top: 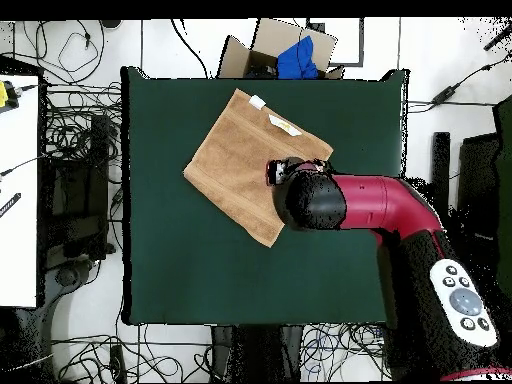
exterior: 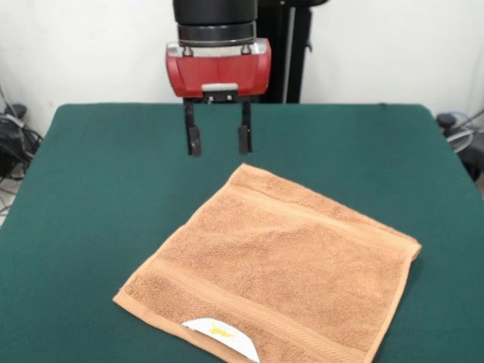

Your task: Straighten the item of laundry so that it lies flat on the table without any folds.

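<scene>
Gripper [exterior: 219,141] hangs above the table [exterior: 91,197] with its two black fingers spread apart and nothing between them, poised high over the towel. Seen from the front, the towel [exterior: 280,265] lies spread in a single layer, turned like a diamond against the table's edges, sitting toward the near edge and somewhat to the right of the middle, well inside the side edges. Its woven bands run straight, its hems look even, and a small white tag [exterior: 221,335] shows at the hem nearest the near edge. No fold or turned-over corner is visible in the front view; the overhead view agrees for the part it shows, though the arm [top: 375,205] covers one corner there. By that evidence the flattening looks essentially done. What might remain is slight: perhaps a faint ripple along the right-hand hem, and checking the corner hidden from above.
</scene>
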You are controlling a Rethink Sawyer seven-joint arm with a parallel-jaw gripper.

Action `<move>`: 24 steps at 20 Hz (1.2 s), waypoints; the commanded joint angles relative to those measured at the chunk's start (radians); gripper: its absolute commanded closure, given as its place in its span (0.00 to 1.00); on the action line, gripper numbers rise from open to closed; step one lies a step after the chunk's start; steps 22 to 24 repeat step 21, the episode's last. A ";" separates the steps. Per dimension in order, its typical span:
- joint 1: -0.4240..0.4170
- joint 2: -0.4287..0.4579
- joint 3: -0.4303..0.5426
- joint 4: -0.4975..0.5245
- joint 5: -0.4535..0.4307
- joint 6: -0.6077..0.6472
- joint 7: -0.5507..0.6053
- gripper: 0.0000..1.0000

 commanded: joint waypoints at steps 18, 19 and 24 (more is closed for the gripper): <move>0.059 -0.033 -0.113 0.020 0.026 0.061 0.108 0.00; 0.058 -0.033 -0.113 0.021 0.026 0.058 0.108 0.00; 0.057 -0.033 -0.112 0.022 0.026 0.055 0.106 0.00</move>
